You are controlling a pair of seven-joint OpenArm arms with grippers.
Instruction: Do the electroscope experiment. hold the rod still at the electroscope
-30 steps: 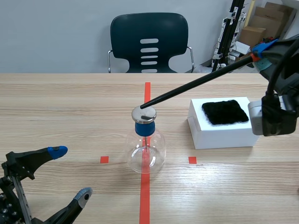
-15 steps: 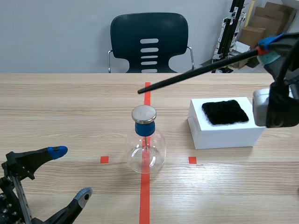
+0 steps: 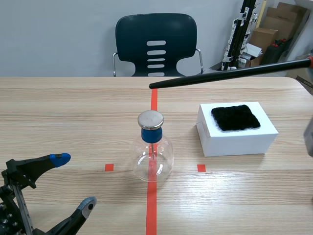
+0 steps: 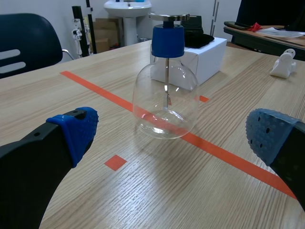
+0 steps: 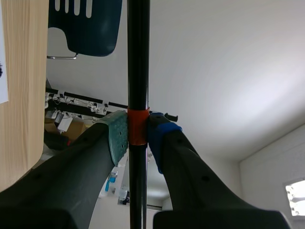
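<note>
Above the electroscope (image 3: 152, 147), a black rod (image 3: 225, 76)

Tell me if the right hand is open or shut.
Shut on the rod. The pads of the right hand press its orange band from both sides.

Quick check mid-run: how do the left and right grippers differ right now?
The left gripper is open and empty; the right gripper is shut on the rod. The left gripper sits low over the table, near the flask; the right gripper holds the rod raised, clear of the flask. Both have dotted pads.
</note>
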